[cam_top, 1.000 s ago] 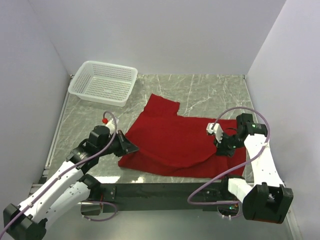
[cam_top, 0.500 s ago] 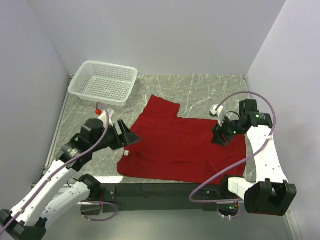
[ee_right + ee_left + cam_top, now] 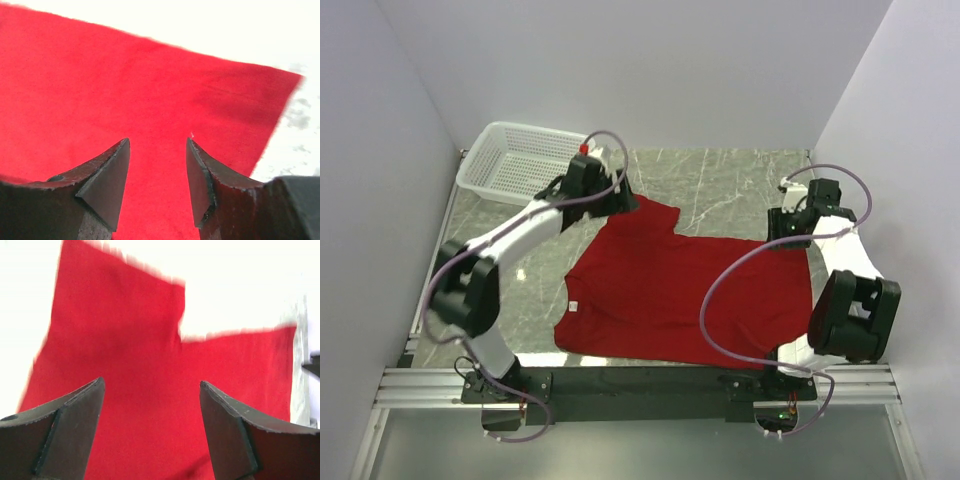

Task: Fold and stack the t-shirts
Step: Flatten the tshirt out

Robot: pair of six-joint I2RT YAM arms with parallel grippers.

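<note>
Wrist views: left fingers [image 3: 65,425], right fingers [image 3: 102,182] apart, empty, above t-shirt [image 3: 135,355].

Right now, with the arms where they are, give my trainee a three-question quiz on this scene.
1. True or false: the t-shirt lies inside the basket.
2. The left gripper is: A shut on cloth, B open over the t-shirt, C out of view.
3. In which corner of the table does the basket stand?
Key: 1 false; 2 B; 3 far left.
</note>
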